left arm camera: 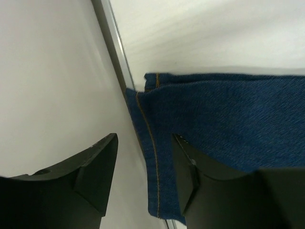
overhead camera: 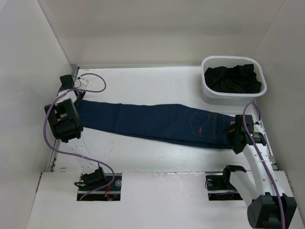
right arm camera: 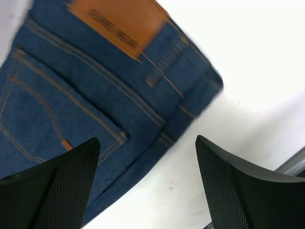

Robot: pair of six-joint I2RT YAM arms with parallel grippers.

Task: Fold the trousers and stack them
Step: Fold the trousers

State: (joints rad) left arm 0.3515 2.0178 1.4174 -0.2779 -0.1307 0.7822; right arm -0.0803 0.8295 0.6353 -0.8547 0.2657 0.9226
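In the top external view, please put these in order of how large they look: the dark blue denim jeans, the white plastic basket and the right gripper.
1. The dark blue denim jeans, laid out long, look largest.
2. The white plastic basket, holding black cloth.
3. The right gripper, plainly the smallest.

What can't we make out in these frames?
- Top view: jeans hem hidden under the left arm; waistband end under the right arm.
- Right wrist: brown patch lettering blurred.
- Top view: dark clothes in the basket, one black mass, count unreadable.
- Left wrist: rest of jeans cut off by the right edge.
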